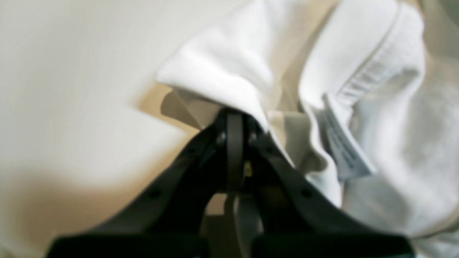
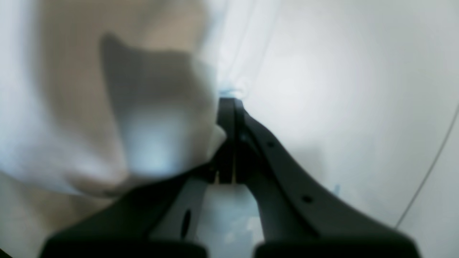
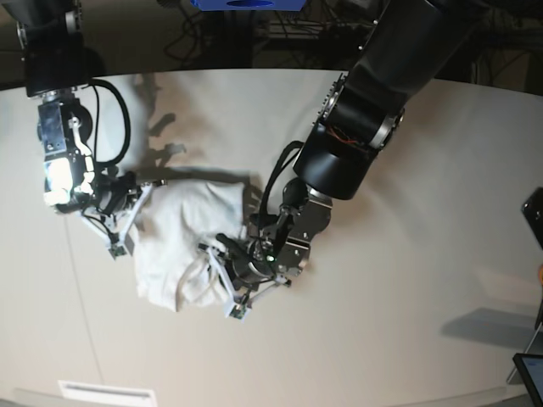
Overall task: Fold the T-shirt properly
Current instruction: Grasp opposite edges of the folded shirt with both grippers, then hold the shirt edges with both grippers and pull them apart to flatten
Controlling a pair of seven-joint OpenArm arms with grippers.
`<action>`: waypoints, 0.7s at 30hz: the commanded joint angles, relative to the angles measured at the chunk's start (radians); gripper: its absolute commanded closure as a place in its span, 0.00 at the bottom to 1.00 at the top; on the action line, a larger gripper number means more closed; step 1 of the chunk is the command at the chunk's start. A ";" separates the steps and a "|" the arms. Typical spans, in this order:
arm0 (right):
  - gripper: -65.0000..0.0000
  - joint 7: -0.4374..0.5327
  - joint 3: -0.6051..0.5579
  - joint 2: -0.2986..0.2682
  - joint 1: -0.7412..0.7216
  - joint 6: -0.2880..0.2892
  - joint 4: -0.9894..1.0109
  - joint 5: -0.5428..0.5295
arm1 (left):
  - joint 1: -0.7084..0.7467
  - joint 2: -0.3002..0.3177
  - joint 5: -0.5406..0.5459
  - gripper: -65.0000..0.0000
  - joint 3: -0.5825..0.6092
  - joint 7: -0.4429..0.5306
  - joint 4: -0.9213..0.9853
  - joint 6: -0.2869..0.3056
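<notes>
Bare table (image 3: pixel 407 280) all round; bunched T-shirt (image 3: pixel 182 229) between arms.

Readable text: none you can make out | neck label (image 1: pixel 346 150) on the T-shirt (image 1: pixel 387 118): you see faint grey printed lines in the left wrist view (too blurred to read) | right wrist view: no lettering you can read | base view: no legible marks or numbers

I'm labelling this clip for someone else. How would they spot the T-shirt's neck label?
On the off-white table, the white T-shirt lies crumpled between both arms. Beside the left pincer, below the ribbed collar, hangs the neck label: the only greyish, printed flap.
</notes>
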State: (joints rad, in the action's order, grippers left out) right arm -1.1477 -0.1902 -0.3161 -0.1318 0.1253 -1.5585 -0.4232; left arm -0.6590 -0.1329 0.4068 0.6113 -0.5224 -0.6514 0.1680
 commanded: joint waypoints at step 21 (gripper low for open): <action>1.00 0.041 0.199 -0.071 0.010 -0.129 -0.164 -0.022 | 0.175 0.166 0.014 1.00 -0.216 -0.316 -0.723 0.014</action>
State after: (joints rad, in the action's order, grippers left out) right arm -1.1252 0.0086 -0.3817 -0.1024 -0.0109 -1.7054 -0.4301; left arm -0.4576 0.0254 0.4213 0.4011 -0.8539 -1.3636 0.1844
